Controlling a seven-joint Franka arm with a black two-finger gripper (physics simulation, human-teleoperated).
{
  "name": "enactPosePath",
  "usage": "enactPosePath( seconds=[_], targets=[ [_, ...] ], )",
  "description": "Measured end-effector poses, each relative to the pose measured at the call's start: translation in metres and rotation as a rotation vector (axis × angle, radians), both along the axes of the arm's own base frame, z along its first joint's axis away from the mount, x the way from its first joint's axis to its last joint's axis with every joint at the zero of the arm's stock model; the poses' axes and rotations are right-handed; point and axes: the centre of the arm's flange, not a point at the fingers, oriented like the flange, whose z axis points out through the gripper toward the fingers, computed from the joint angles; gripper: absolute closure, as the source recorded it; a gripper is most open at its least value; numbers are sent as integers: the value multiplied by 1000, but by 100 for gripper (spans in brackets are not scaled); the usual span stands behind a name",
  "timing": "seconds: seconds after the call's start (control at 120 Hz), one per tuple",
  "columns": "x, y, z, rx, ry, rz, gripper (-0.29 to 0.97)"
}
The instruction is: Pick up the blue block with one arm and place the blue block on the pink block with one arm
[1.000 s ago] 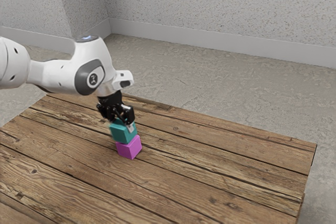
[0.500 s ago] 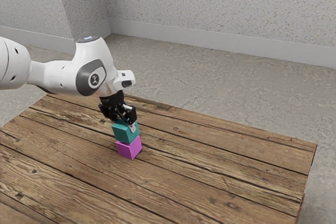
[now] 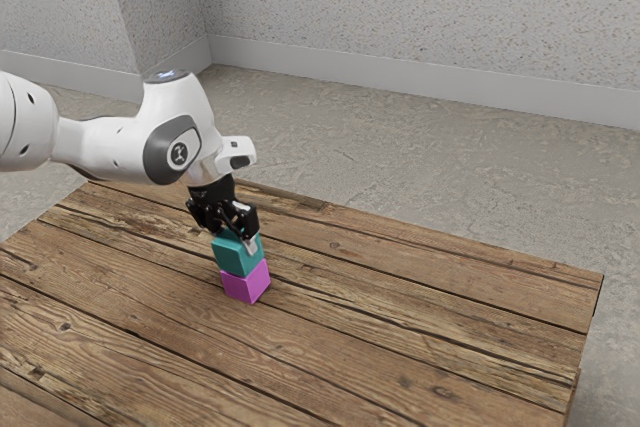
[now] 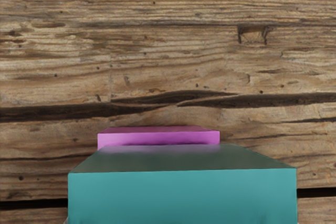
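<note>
The blue block point(image 3: 238, 256), teal in colour, sits directly on top of the pink block point(image 3: 246, 283) on the wooden table point(image 3: 400, 327). My gripper point(image 3: 235, 235) comes down from above, shut on the blue block, with a finger against each side of its upper part. In the wrist view the blue block point(image 4: 181, 187) lies large just under my hand. A strip of the pink block point(image 4: 157, 137) pokes out beyond its far edge.
The plank table's far edge point(image 3: 450, 232) runs behind the stack, and its end point(image 3: 592, 327) drops off at the exterior view's right. Bare planks surround the stack. A grey floor and wall lie beyond.
My hand shifted slightly toward the exterior view's right and then lowered a little, bringing the blue block squarely down on the pink block.
</note>
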Motion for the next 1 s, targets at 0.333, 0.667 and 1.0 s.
enactPosePath(
  seconds=[0.333, 0.667, 1.0],
  targets=[
    [0, 1, -1, -1, 3, 17, 42],
    [-1, 2, -4, -1, 11, 27, 42],
    [1, 3, -3, 11, 9, 22, 42]
  ],
)
